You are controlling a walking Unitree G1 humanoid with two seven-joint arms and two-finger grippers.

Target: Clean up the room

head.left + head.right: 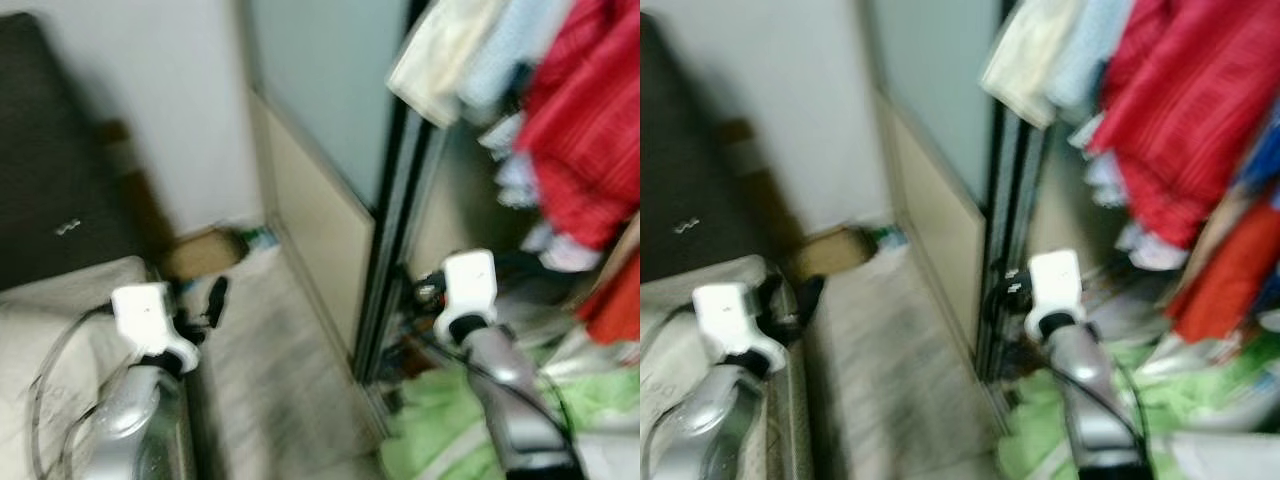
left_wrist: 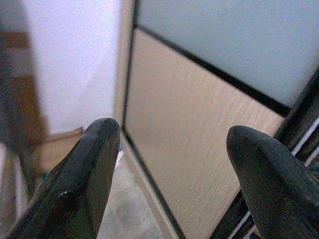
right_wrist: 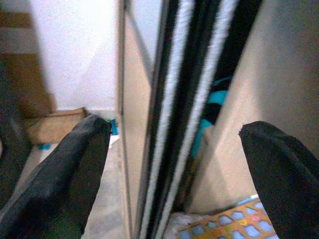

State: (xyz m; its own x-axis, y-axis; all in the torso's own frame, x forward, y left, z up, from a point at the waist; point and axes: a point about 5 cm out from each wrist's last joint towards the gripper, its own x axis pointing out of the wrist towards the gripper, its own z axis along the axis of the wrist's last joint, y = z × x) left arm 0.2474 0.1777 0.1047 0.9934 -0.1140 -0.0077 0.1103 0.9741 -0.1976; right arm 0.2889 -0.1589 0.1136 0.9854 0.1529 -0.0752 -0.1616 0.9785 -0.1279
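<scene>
Both my left gripper and right gripper gape wide, empty — crumpled green cloth at four o'clock still awaits tidying.

wardrobe door stands left of hanging clothes.

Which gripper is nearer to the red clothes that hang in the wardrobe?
The right. The right gripper is raised beside the wardrobe's door frame, below and left of the red clothes. The left gripper is across the floor strip, beside the bed.

Two grippers, one sliding wardrobe door, one cardboard box.
</scene>
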